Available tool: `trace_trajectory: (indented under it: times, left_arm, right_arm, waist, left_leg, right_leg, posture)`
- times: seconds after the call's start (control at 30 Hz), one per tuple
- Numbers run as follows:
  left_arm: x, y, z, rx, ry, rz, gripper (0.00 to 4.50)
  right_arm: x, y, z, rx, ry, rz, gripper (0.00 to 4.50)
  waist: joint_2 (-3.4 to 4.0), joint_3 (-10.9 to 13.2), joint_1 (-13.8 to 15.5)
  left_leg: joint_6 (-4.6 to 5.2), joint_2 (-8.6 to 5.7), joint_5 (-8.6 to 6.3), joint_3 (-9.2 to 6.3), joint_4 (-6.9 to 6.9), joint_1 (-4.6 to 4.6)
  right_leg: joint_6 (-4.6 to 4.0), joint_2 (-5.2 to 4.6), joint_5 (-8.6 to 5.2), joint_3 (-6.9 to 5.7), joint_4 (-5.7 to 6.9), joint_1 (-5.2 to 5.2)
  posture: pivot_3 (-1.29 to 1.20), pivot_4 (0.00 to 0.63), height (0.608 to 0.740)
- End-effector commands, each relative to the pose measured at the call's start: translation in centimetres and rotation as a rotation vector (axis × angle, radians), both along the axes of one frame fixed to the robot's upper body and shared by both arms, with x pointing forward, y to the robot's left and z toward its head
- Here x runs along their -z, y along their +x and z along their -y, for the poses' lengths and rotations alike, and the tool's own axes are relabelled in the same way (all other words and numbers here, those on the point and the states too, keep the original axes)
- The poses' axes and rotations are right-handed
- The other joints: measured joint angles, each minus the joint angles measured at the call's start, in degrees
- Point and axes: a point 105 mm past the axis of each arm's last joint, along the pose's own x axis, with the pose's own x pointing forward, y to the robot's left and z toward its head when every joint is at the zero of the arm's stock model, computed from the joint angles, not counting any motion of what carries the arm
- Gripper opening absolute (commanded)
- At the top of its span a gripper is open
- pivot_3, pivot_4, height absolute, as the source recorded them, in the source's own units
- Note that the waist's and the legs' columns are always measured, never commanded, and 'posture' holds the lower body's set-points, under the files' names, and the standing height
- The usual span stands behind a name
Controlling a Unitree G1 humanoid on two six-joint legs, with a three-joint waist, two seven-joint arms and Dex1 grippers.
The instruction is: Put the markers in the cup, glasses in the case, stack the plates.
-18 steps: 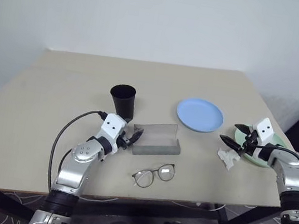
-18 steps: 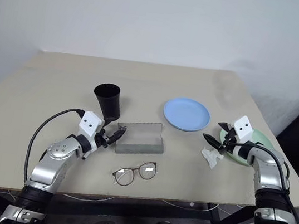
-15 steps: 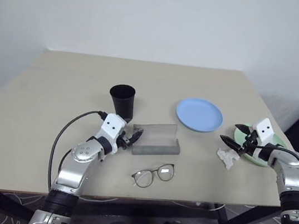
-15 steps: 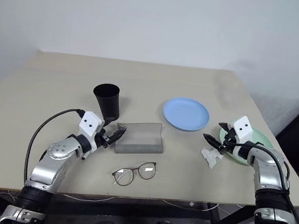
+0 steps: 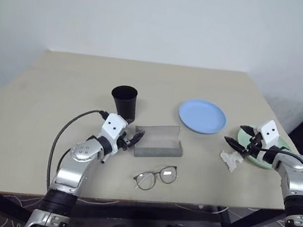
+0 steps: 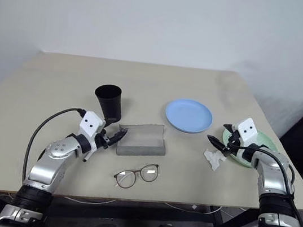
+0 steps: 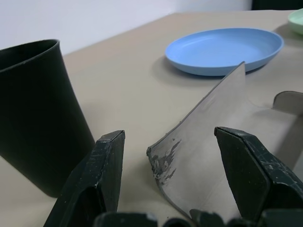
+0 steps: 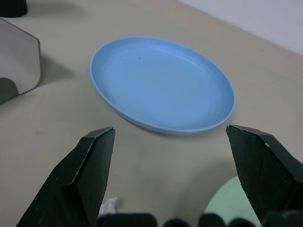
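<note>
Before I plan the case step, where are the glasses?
The glasses lie near the table's front edge, just before the open case.

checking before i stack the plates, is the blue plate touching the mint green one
Apart. In the left eye view, bare table separates the blue plate from the mint green plate, which lies by the right gripper.

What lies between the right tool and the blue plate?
Bare tabletop: in the right wrist view the right tool stands open, facing the blue plate, with nothing between them.
</note>
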Motion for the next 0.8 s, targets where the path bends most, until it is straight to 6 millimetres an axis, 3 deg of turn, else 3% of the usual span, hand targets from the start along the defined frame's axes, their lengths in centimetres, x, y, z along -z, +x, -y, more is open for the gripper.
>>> trace_trajectory:
  times: [0.03,0.4,0.63,0.8]
  left_arm:
    - [-1.6,0.4,0.3,0.035,0.0,0.056,3.18]
    - [-2.0,0.8,0.5,0.03,-0.022,0.072,3.18]
    - [-1.8,0.4,1.2,0.04,-0.025,0.066,3.18]
    - [-2.4,0.5,1.5,0.048,-0.04,0.076,3.18]
  right_arm:
    - [-1.8,0.0,0.5,0.023,-0.02,0.061,4.08]
    - [-1.0,-0.7,1.1,0.088,-0.025,-0.02,4.08]
    - [-1.4,1.0,1.4,0.191,0.068,-0.075,4.08]
    - [-0.6,1.9,1.3,0.249,0.059,-0.14,4.08]
  waist:
    - [0.0,0.0,0.01]
    - [0.0,0.01,0.0]
    - [0.0,0.01,-0.01]
    - [0.0,0.01,0.05]
  left_leg:
    - [0.0,0.0,0.0,0.01,0.0,0.0]
    - [-0.08,0.0,-0.05,0.01,0.0,0.01]
    - [-0.06,0.01,-0.04,0.01,0.0,0.01]
    - [-0.01,0.01,-0.01,0.0,0.0,-0.02]
  right_leg:
    - [0.0,0.0,0.0,0.0,-0.01,0.0]
    - [0.0,-0.01,0.0,0.0,-0.02,0.01]
    - [0.0,0.0,0.0,0.0,-0.01,-0.02]
    - [0.0,0.0,0.0,-0.01,-0.01,-0.02]
  posture:
    - [0.0,0.0,0.732]
    - [0.0,0.0,0.732]
    - [0.0,0.0,0.732]
    - [0.0,0.0,0.732]
